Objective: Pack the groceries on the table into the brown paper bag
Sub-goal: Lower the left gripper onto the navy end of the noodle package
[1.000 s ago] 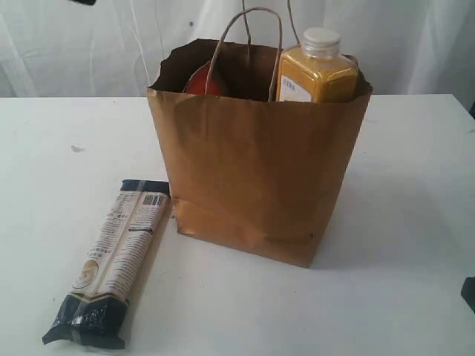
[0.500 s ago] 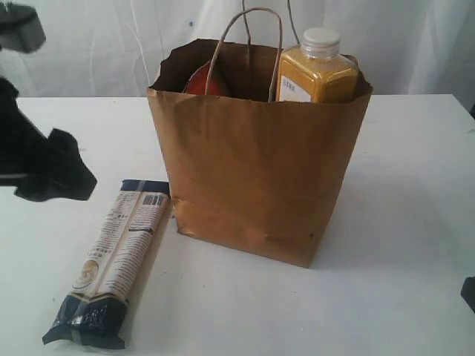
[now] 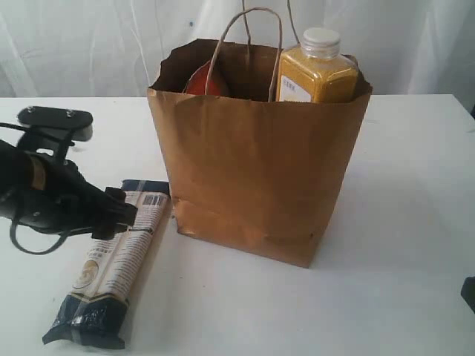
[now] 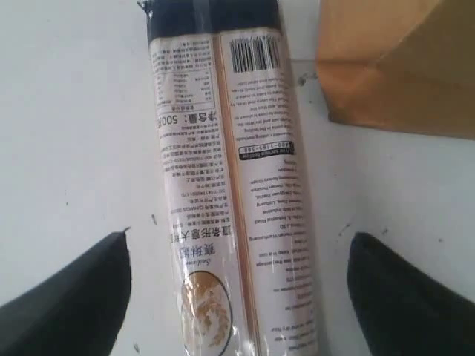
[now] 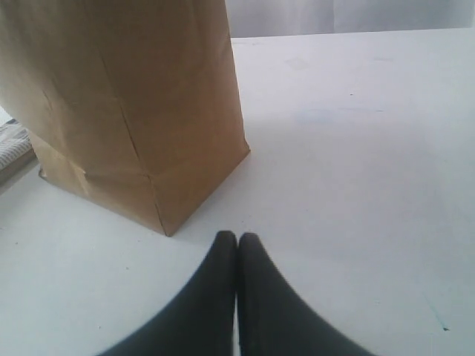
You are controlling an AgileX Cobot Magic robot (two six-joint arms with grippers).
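The long pasta packet (image 3: 115,259) lies flat on the white table (image 3: 401,222), left of the tall brown paper bag (image 3: 256,170). My left gripper (image 3: 119,216) hovers over the packet's middle. In the left wrist view it stands open (image 4: 237,297), with one black finger on each side of the packet (image 4: 230,185) and clear of it. The yellow juice bottle (image 3: 315,74) stands inside the bag, its white cap above the rim. A red-orange item (image 3: 202,80) shows beside it. My right gripper (image 5: 237,245) is shut on nothing, low over the table near the bag's corner (image 5: 159,215).
The bag's twisted handles (image 3: 245,44) stick up above its open mouth. A white curtain hangs behind the table. A dark bit of the right arm (image 3: 469,293) shows at the right edge of the exterior view. The packet's end lies close to the bag's base (image 4: 386,89).
My left arm came in from the left edge and moved right and down, ending over the pasta packet. The bag, bottle, packet and right gripper stayed put.
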